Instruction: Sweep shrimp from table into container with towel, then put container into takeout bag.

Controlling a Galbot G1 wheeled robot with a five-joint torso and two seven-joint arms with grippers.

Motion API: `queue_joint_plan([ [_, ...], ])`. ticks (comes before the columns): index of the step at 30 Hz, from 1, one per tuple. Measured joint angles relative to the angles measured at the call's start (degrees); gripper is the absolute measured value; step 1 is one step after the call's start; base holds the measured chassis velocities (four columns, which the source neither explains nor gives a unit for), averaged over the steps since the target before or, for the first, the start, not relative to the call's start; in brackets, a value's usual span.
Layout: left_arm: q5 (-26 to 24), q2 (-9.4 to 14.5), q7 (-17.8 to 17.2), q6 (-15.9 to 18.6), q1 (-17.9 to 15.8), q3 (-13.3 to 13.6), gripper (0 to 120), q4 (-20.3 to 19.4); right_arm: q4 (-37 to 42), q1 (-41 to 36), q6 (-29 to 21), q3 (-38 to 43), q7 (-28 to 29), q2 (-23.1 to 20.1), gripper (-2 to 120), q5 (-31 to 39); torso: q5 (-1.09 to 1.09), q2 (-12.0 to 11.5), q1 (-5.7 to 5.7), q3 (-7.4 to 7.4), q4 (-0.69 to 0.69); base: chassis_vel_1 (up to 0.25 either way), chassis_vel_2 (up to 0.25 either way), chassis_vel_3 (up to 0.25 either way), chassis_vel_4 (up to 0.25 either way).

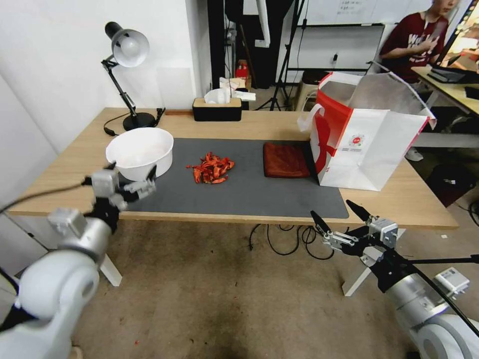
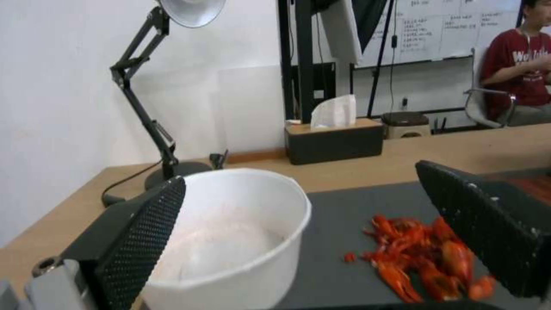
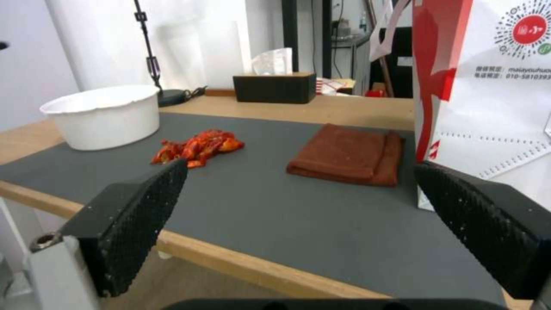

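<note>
Small red-orange shrimp (image 1: 212,168) (image 2: 419,254) (image 3: 198,148) lie in a loose pile on the dark mat (image 1: 259,194) of the table (image 1: 424,199). The white container (image 1: 139,152) (image 2: 241,224) (image 3: 103,114) stands on the mat's left end. My left gripper (image 1: 132,169) (image 2: 299,174) is open just in front of the container, with nothing in it. The folded rust-brown towel (image 1: 286,160) (image 3: 347,155) lies to the right of the pile, against the upright takeout bag (image 1: 366,139) (image 3: 493,99). My right gripper (image 1: 333,210) (image 3: 301,167) hangs open and empty off the table's front edge.
A desk lamp (image 1: 127,50) stands at the back left of the table and a black tissue box (image 1: 217,108) at the back middle. Cables (image 1: 284,239) hang under the table. Another desk (image 1: 449,85) is behind the bag.
</note>
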Motion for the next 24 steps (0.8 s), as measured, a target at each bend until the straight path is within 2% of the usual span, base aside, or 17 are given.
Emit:
queue_joint_plan([
  [1, -1.1, 1.1, 0.0, 0.0, -1.8, 0.6, 100, 1.5, 0.0, 0.0, 0.0, 0.0, 0.0, 0.0, 100, 0.0, 0.02, 0.0, 0.0, 0.0, 0.0, 0.0, 0.0, 0.0, 0.0],
  [2, -1.1, 1.1, 0.0, 0.0, -1.8, 0.6, 100, 1.5, 0.0, 0.0, 0.0, 0.0, 0.0, 0.0, 100, 0.0, 0.02, 0.0, 0.0, 0.0, 0.0, 0.0, 0.0, 0.0, 0.0],
  [4, -3.7, 3.7, 0.7, 0.2, -6.7, 2.5, 100, 5.8, 0.0, -0.2, 0.0, 0.1, 0.0, 0.0, 100, 0.0, -0.01, 0.0, 0.0, 0.0, 0.01, 0.0, 0.0, 0.0, 0.0],
  [5, -3.7, 3.7, 0.7, 0.2, -6.7, 2.5, 100, 5.8, 0.0, -0.2, 0.0, 0.1, 0.0, 0.0, 100, 0.0, -0.01, 0.0, 0.0, 0.0, 0.01, 0.0, 0.0, 0.0, 0.0],
  [8, -6.8, 7.5, 5.7, -0.2, -14.5, 4.8, 100, 12.5, 0.1, -0.5, 0.1, 0.1, 0.0, 0.2, 100, 0.0, 0.03, 0.0, 0.0, 0.0, -0.01, 0.0, 0.0, 0.0, 0.0],
  [9, -6.8, 7.5, 5.7, -0.2, -14.5, 4.8, 100, 12.5, 0.1, -0.5, 0.1, 0.1, 0.0, 0.2, 100, 0.0, 0.03, 0.0, 0.0, 0.0, -0.01, 0.0, 0.0, 0.0, 0.0],
  [11, -7.7, 9.2, 8.7, -0.6, -17.7, 6.0, 100, 15.5, 0.1, -0.6, 0.1, 0.2, 0.0, 0.3, 100, 0.0, 0.01, 0.0, 0.0, 0.0, 0.01, 0.0, 0.0, 0.0, 0.0],
  [12, -8.8, 10.9, 11.8, -1.3, -20.8, 7.4, 100, 18.6, 0.1, -0.7, 0.3, 0.2, 0.0, 0.6, 100, 0.0, 0.01, 0.0, 0.01, 0.0, -0.02, 0.0, 0.0, 0.0, 0.0],
  [13, -8.8, 10.9, 11.8, -1.3, -20.8, 7.4, 100, 18.6, 0.1, -0.7, 0.3, 0.2, 0.0, 0.6, 100, 0.0, 0.01, 0.0, 0.01, 0.0, -0.02, 0.0, 0.0, 0.0, 0.0],
  [15, -10.4, 13.3, 14.7, -1.6, -24.9, 10.2, 100, 23.5, -0.1, -0.8, 0.9, 0.1, -0.1, 1.0, 100, -0.1, 0.02, 0.0, 0.01, 0.0, 0.0, 0.0, 0.0, 0.0, 0.0],
  [16, -10.4, 13.3, 14.7, -1.6, -24.9, 10.2, 100, 23.5, -0.1, -0.8, 0.9, 0.1, -0.1, 1.0, 100, -0.1, 0.02, 0.0, 0.01, 0.0, 0.0, 0.0, 0.0, 0.0, 0.0],
  [17, -10.6, 14.6, 17.2, -1.7, -27.1, 11.9, 100, 26.7, -0.3, -0.9, 1.1, 0.1, -0.2, 1.2, 100, -0.1, -0.01, 0.0, 0.01, 0.0, 0.0, 0.0, 0.0, 0.0, 0.0],
  [19, -8.2, 16.8, 26.9, -2.1, -29.9, 13.6, 100, 31.6, -0.6, -1.0, 1.3, 0.3, -0.3, 1.2, 100, -0.1, -0.01, 0.0, 0.01, 0.0, 0.01, 0.0, 0.0, 0.0, 0.0],
  [20, -7.2, 17.6, 30.8, -2.4, -31.0, 14.1, 100, 33.0, -0.7, -1.0, 1.4, 0.4, -0.3, 1.2, 100, -0.1, -0.02, 0.0, 0.0, 0.0, 0.02, 0.0, 0.0, 0.0, 0.0],
  [21, -7.2, 17.6, 30.8, -2.4, -31.0, 14.1, 100, 33.0, -0.7, -1.0, 1.4, 0.4, -0.3, 1.2, 100, -0.1, -0.02, 0.0, 0.0, 0.0, 0.02, 0.0, 0.0, 0.0, 0.0],
  [23, -2.8, 19.8, 40.6, -4.3, -34.7, 16.1, 100, 36.5, -1.1, -1.0, 1.8, 0.4, -0.3, 1.1, 100, 0.0, 0.02, 0.0, 0.01, 0.0, 0.03, 0.0, 0.0, 0.0, 0.0],
  [24, -0.1, 20.7, 43.6, -5.5, -36.8, 17.5, 100, 38.0, -1.3, -1.0, 2.0, 0.4, -0.3, 1.0, 100, 0.0, 0.01, 0.0, 0.0, 0.0, 0.02, 0.0, 0.0, 0.0, 0.0],
])
